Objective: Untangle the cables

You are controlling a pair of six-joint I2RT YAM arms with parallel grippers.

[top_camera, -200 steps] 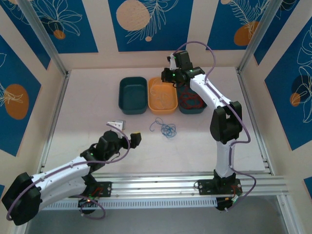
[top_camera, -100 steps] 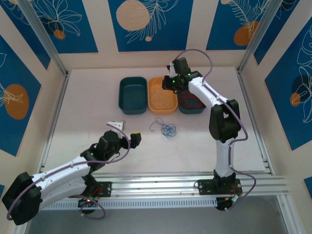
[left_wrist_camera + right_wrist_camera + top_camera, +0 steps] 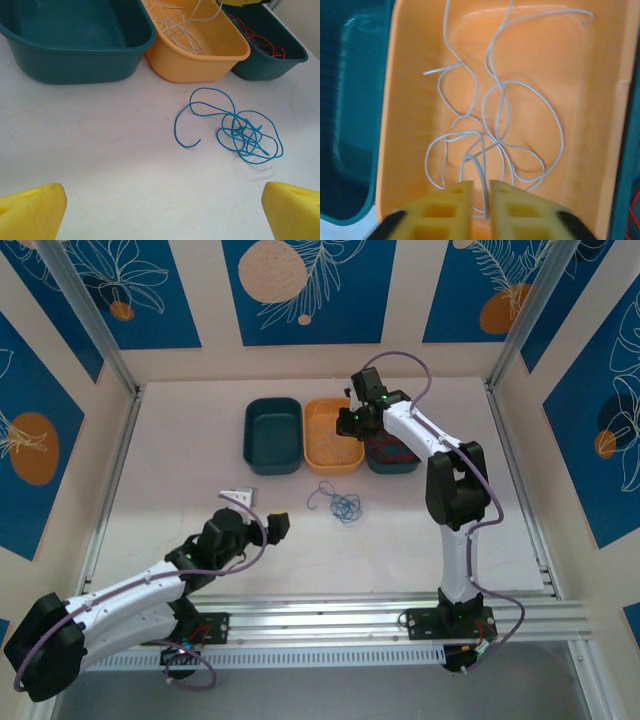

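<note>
My left claw hangs low over the desk with its fingers spread wide apart and nothing between them. In its own wrist view the two yellow fingertips sit at the bottom corners. Just left of this claw, in the top view, is the small pale camera mount on its own wrist.

Ahead of the left claw and a little to the right lies the blue cable. It is a loose tangle flat on the desk, with one free end curling out to the left. It touches neither finger, and bare desk lies between it and the claw.

Beyond the blue cable three bins stand close side by side in a row. On the left is a dark teal bin. In the middle is the orange bin, and the white cable lies in loose loops on its floor.

My right claw hovers over this orange bin. Its fingers are drawn almost together, leaving a narrow slit. One strand of the white cable runs into that slit and lies loose there.

On the right stands a second teal bin, right beside the orange one, with the red cable inside it.
</note>
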